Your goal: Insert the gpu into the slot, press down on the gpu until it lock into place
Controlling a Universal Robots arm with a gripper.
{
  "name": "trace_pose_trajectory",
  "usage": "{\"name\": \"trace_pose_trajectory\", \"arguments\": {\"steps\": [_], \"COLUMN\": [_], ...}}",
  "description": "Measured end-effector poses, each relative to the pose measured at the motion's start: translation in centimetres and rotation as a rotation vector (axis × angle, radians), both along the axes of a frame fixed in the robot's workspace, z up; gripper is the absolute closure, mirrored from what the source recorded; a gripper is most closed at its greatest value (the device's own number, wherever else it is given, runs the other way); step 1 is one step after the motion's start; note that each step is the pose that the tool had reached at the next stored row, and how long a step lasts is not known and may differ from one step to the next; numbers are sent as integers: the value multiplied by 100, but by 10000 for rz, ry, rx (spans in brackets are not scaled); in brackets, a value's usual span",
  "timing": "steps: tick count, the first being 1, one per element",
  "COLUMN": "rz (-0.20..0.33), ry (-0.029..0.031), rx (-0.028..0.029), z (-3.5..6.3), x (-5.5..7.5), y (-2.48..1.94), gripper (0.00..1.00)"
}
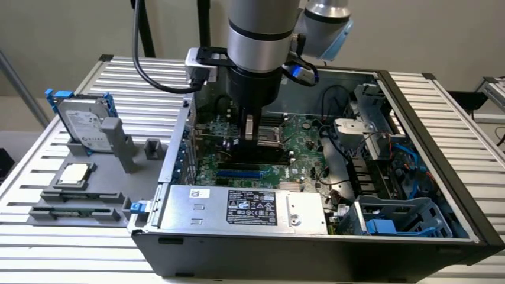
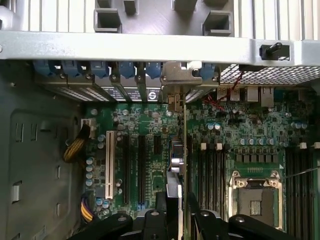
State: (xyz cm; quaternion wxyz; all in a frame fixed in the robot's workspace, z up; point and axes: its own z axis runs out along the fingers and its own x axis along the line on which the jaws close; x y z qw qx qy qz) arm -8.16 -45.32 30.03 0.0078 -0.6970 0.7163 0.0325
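Note:
Inside the open computer case, the gpu (image 1: 252, 157) stands upright on the green motherboard (image 1: 304, 148), its black shroud facing the front. My gripper (image 1: 251, 137) comes straight down from above and is shut on the card's top edge. In the wrist view the gpu (image 2: 184, 145) is seen edge-on as a thin line running between my fingers (image 2: 165, 202). Its silver bracket (image 2: 175, 82) sits against the row of rear case openings. A bright-blue slot strip (image 1: 239, 174) shows just in front of the card's base. The connector under the card is hidden.
A silver power supply (image 1: 245, 207) lies at the case's front, and a blue drive cage (image 1: 394, 219) is at the exterior view's right. The CPU socket (image 2: 255, 195), black memory slots (image 2: 210, 170) and a white slot (image 2: 109, 165) flank the card. A hard drive (image 1: 83, 127) stands on a grey fixture outside the case.

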Motion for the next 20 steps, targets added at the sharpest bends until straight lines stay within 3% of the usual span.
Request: {"name": "trace_pose_trajectory", "arguments": {"steps": [8,20], "rz": [-86,-87], "ry": [-6,-6], "rx": [1,3], "z": [-125,-162], "x": [-28,-29], "y": [0,0], "gripper": [74,74]}}
